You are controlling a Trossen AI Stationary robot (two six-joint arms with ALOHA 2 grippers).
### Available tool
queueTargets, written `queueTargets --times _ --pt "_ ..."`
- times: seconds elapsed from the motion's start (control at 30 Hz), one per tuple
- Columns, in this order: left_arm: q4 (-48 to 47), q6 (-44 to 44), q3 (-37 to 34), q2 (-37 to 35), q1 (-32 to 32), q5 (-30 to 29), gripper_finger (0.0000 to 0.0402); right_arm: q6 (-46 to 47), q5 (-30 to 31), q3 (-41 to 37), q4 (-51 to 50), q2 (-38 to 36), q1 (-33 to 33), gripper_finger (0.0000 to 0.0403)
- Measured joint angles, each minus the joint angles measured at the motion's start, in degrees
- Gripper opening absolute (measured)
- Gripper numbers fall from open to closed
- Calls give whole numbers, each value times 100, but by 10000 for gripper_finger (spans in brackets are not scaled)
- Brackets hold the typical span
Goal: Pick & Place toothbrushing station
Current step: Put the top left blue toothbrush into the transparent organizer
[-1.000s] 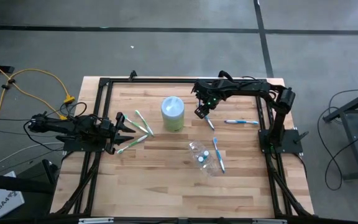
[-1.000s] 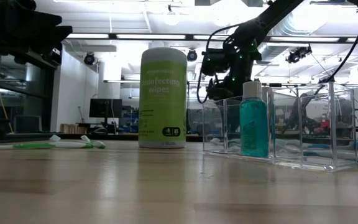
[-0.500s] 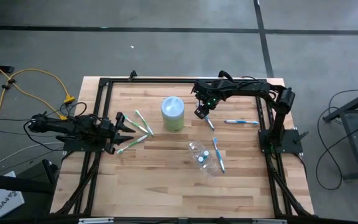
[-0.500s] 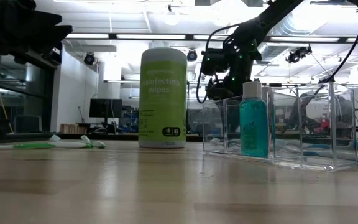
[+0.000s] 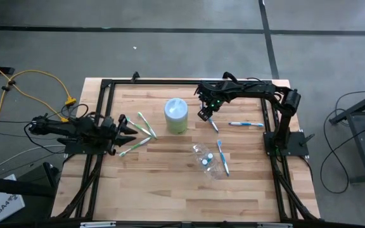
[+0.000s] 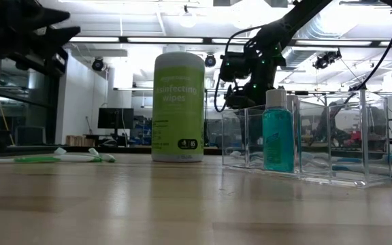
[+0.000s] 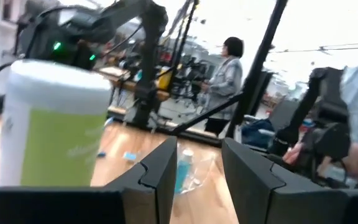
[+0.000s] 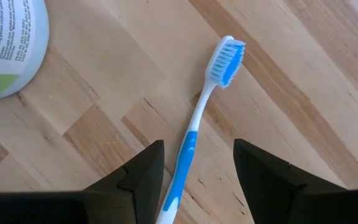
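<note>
Clear plastic container sits mid-worktop, likely light and crushable, best taken by its rim; right gripper hangs spread over a blue-white toothbrush beside the wipes canister, which looks slim, stiff, slippery, best pinched mid-handle; left gripper part open, moving.

We see the clear plastic container lying low on the wooden desk, a white-capped teal bottle standing upright inside it. One blue-white toothbrush lies flat, bristles sideways; another rests well apart, and a third lies at the container's edge. Green-white toothbrushes lie fanned together elsewhere on the wood.
</note>
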Motion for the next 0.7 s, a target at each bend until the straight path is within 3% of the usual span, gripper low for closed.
queueTargets --times 0.23,0.7 --pt "-616 137 0 0 0 -533 124 2 -163 0 35 0 0 185" --pt "-730 130 0 2 1 -634 124 261 -252 0 13 0 1 185"
